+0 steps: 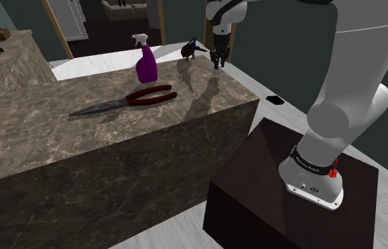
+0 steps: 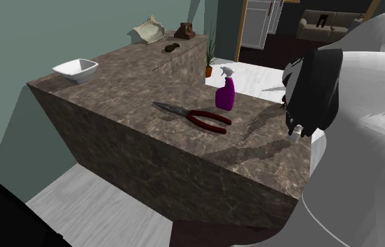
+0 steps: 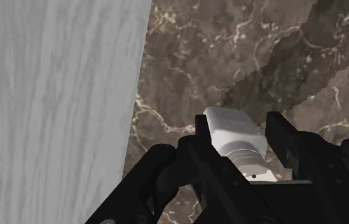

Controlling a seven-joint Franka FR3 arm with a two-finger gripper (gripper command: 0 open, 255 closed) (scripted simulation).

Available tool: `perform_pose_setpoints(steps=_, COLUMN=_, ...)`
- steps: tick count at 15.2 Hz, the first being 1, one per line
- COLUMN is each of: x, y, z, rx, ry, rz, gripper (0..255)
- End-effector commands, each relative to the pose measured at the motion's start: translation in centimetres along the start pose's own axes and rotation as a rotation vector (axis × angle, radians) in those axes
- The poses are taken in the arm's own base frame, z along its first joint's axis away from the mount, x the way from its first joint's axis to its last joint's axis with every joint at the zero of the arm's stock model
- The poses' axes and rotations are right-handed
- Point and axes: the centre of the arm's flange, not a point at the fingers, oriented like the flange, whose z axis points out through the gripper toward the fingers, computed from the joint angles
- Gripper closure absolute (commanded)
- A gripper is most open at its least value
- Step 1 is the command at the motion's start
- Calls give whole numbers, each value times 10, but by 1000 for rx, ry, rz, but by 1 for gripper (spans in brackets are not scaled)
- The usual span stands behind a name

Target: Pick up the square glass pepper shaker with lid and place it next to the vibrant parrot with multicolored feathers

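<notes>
My black gripper (image 1: 218, 62) hangs just above the far right corner of the brown marble counter (image 1: 58, 134). It is shut on a small white square pepper shaker with a ribbed lid (image 3: 235, 135), clasped between both fingers and lifted off the counter. The shaker shows as a pale speck at the fingertips (image 2: 296, 133). The parrot (image 1: 194, 49), dark with red and blue feathers, stands on the counter's far edge, a short way off on the shoulder view's left of the gripper. In the wrist view the counter's edge and the pale floor (image 3: 52, 108) lie beside the held shaker.
A purple spray bottle (image 1: 146, 65) stands left of the parrot. Red-handled pliers (image 1: 136, 99) lie in the middle of the counter. A white bowl (image 2: 76, 69) sits at the counter's far corner. The dark stand (image 1: 291, 191) is below the arm.
</notes>
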Motion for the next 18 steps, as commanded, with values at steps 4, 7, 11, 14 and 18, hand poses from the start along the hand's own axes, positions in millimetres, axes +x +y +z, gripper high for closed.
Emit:
perform_pose_setpoints(steps=4, x=0, y=0, z=0, rx=0, ry=0, rz=0, gripper=0)
perform_pose_setpoints(steps=7, x=0, y=0, z=-13, rx=0, ry=0, rz=0, gripper=0)
perform_pose_setpoints(steps=11, x=0, y=0, z=-50, rx=0, ry=0, rz=0, gripper=0)
perform_pose_setpoints(steps=14, x=0, y=0, z=-50, rx=0, ry=0, rz=0, gripper=0)
perform_pose_setpoints(steps=18, x=0, y=0, z=-50, rx=0, ry=0, rz=0, gripper=0)
